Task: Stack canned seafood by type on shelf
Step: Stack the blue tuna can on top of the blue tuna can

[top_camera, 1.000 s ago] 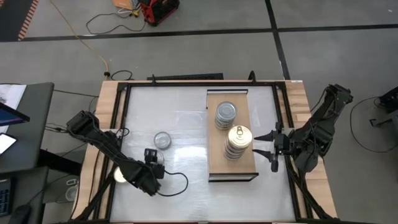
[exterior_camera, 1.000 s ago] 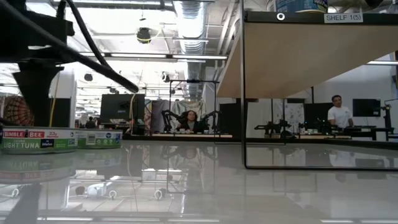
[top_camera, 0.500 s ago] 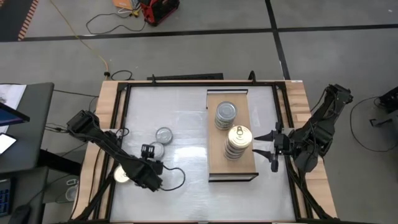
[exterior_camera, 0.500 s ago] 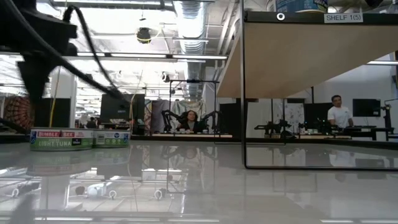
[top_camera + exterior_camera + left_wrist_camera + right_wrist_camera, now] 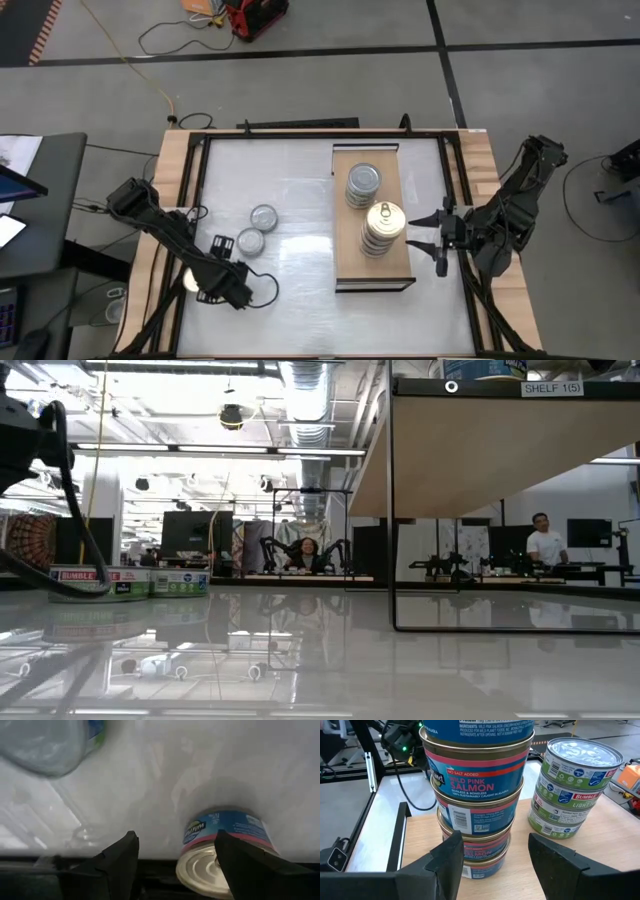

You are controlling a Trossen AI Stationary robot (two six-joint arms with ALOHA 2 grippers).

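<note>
The shelf, a light-wood board in a dark frame, carries a silver-lidded tuna stack and a gold-lidded salmon stack. Two loose tuna tins stand upright on the white tabletop, touching or nearly so. A salmon tin stands at the table's left edge. My left gripper hangs open over the bare table between that tin and the loose pair, pointing steeply down. My right gripper waits open just right of the shelf, facing the salmon stack.
The dark table frame runs along the left edge beside the salmon tin. In the low view the shelf board stands raised on thin dark posts, and the two tuna tins show at far left. Bare tabletop lies between the tins and the shelf.
My left gripper has drawn back toward the table's left edge, tipped further down and turned about. The tuna tin it covered now shows free. That tin and the loose tin beside it have slid a little toward the far edge.
</note>
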